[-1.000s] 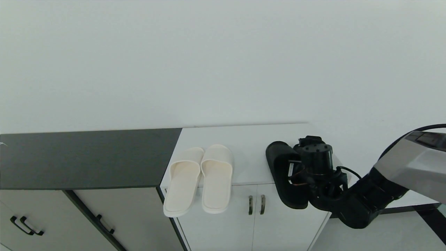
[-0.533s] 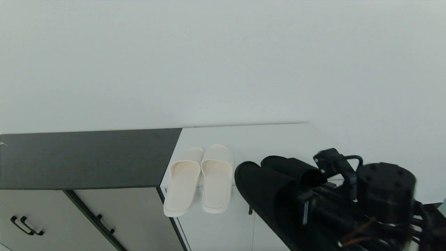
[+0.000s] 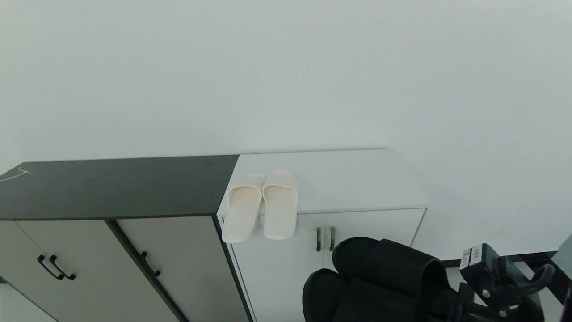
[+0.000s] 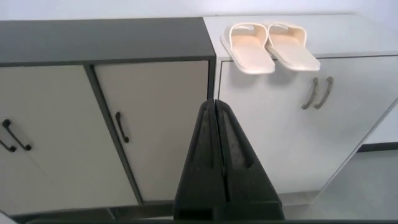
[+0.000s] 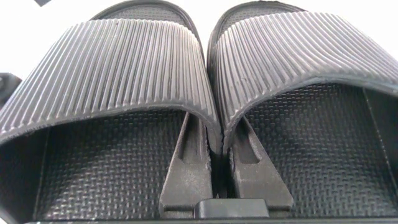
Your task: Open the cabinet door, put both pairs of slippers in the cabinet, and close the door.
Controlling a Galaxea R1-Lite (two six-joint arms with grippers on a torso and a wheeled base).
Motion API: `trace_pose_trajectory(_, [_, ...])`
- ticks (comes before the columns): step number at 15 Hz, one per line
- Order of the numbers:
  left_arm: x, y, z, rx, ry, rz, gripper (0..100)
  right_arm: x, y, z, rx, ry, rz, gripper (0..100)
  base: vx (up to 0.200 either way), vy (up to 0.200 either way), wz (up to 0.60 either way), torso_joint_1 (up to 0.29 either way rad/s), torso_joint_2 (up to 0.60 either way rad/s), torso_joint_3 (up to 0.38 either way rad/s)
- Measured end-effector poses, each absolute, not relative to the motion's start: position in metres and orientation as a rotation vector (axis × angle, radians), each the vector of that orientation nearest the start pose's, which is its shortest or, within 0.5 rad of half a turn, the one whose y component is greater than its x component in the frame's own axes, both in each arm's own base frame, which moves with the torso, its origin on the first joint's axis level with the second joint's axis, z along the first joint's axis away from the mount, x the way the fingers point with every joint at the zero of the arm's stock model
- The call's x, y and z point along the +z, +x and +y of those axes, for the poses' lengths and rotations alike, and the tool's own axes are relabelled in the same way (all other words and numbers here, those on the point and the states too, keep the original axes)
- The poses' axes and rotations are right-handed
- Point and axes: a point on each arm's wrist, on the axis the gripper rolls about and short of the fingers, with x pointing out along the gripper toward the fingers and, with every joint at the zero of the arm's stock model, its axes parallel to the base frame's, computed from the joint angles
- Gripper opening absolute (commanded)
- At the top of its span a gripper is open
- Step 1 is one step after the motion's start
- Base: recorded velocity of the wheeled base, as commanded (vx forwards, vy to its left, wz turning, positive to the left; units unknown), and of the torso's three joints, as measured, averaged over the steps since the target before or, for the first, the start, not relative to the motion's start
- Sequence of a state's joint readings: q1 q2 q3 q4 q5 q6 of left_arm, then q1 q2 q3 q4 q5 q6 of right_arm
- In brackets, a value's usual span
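While in right gripper (image 5: 216, 144), black slippers (image 3: 388, 273)

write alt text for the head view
A pair of black slippers is held low at the right by the right gripper, in front of a white cabinet with both doors shut. A pair of cream slippers lies on top, heels over the front edge.

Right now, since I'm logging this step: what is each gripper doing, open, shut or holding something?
left gripper: shut, holding nothing.
right gripper: shut on the black slippers, pinching the pair by their inner walls.
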State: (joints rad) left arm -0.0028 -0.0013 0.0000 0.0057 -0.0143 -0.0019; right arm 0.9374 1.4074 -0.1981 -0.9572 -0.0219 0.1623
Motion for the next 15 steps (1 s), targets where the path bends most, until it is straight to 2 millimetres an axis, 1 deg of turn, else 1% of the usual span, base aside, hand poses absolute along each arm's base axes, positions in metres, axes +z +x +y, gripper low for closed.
trace_pose_trajectory(4, [0.0749,-0.0229,-0.0002,-0.018,-0.001,0.004,0,0.1316,0.1068,0.1431,0.893,0.007,0.302,0,0.0,0.2,0.0,0.012,0.0,0.0])
trace_pose_trajectory(15, [0.0749,-0.0229,-0.0003,-0.019,-0.001,0.004,0,0.1302,0.1056,0.1421,0.899,0.002,0.305,0,0.0,0.2,0.0,0.005,0.0,0.003])
